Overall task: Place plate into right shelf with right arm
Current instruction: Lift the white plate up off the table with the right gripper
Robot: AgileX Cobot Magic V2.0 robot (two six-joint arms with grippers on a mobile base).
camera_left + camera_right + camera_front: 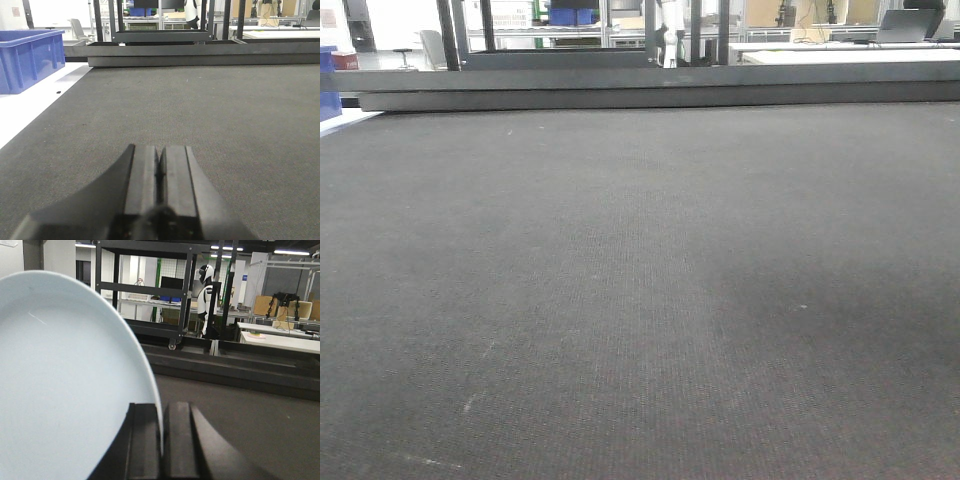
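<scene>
Off to the left, the left gripper (160,150) hangs low over the dark mat (225,115) with its two fingers pressed flat together and nothing between them. Beyond its left side a strip of white tabletop (30,115) carries a blue bin (27,57), and straight ahead of it the mat ends at a raised dark ledge (200,60). Moving across, the right gripper (162,407) is pinching the plate (65,390) by its rim, the edge caught in the slit between the fingers. The plate stands on edge to the left of that gripper, its smooth pale surface filling that side of the wrist view; whether its lower edge clears the mat I cannot see. I'd judge it stiff, glazed and slick, light enough for one arm but breakable, so a thin rim grip like this could let it swivel or slip if the arm jerks. A deeper bite across the sloping rim would hold it better, and it wants a gentle, flat set-down with no knock against metal. Straight ahead of the right gripper stands a black cart (145,290) with a castor showing, then a little to the right a white humanoid figure (205,295), and farther right white tables (280,342) with equipment. The mat is a coarse dark weave, scuffed in places. I cannot pick out the right shelf with confidence in any view, so the carry looks far from finished.
</scene>
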